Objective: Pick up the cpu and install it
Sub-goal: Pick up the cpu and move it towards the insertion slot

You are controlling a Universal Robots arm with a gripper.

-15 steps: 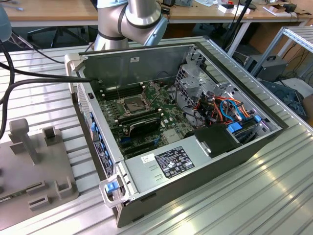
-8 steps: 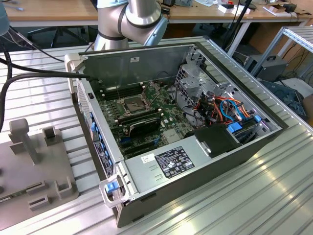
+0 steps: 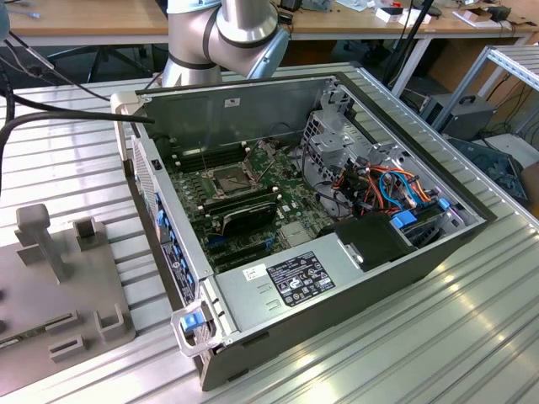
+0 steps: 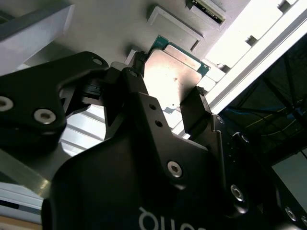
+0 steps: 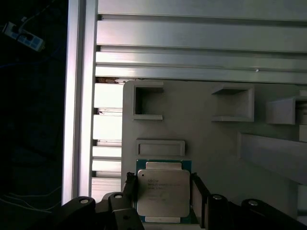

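Dull silver metal top of the cpu sits dead centre between the fingers, no offset to either side. They look pinched in against two opposite edges of the chip, so about half open and gripping it. The second wrist view shows the same. It's over the grey fixture plate, just beside the plate's low raised bar. Can't tell if it's off the plate yet.

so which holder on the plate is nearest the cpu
The low flat bar just beside the cpu; the others are open-sided brackets farther off.
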